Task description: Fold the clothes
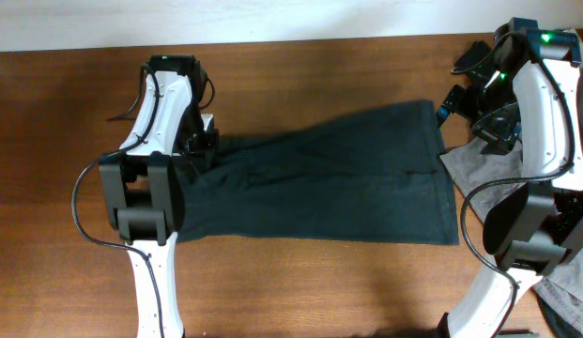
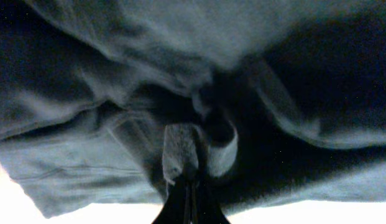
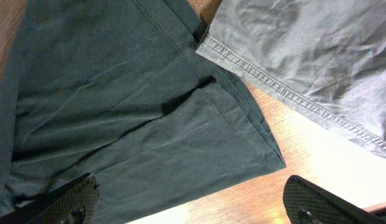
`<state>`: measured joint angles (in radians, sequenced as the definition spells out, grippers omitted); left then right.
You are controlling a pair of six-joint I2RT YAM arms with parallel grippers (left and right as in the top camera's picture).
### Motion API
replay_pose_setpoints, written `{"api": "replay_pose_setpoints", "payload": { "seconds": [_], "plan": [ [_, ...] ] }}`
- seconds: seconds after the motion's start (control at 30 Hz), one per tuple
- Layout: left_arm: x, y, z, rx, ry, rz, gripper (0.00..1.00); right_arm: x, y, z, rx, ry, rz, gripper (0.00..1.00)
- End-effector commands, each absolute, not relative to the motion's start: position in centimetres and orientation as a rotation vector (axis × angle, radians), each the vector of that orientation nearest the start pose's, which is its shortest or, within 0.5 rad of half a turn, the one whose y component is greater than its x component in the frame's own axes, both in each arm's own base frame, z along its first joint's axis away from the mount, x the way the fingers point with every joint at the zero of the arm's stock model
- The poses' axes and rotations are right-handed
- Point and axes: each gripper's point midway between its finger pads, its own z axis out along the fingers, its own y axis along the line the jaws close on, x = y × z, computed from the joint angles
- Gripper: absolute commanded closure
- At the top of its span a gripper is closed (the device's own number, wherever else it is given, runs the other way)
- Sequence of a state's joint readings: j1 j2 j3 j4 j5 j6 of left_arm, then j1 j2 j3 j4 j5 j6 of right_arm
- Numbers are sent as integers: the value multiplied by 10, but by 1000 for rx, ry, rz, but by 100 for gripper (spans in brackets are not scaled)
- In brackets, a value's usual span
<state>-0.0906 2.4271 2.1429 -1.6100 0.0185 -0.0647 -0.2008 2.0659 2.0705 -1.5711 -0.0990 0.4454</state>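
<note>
Clothes (image 1: pixel 347 178) between the left jaws

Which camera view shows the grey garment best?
The right wrist view: the grey garment fills its upper right, hem stitching clear. Overhead shows only a small part, partly behind the right arm. The left wrist view shows only the dark garment.
</note>
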Motion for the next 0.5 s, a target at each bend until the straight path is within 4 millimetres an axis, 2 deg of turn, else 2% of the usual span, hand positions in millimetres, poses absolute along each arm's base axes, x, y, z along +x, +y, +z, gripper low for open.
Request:
{"api": "replay_pose_setpoints", "payload": {
  "seconds": [0.0,0.1,0.13,0.17,0.2,0.33,0.47],
  "plan": [
    [392,-32,37,6,3458,37,99,389,-60,166,991,2971,161,1],
    [397,-31,35,-1,3438,32,99,389,-60,166,991,2971,161,1],
    [398,-30,35,-2,3430,31,94,389,-60,166,991,2971,161,1],
    [399,-31,35,-2,3427,29,80,389,-60,166,992,2971,160,1],
    [400,-31,34,-2,3425,29,74,389,-60,166,991,2971,161,1],
    [402,-37,34,-8,3415,-26,65,389,-60,166,991,2971,161,1],
    [413,-50,32,-21,3368,-159,62,389,-60,166,991,2971,161,1]
  ]
}}
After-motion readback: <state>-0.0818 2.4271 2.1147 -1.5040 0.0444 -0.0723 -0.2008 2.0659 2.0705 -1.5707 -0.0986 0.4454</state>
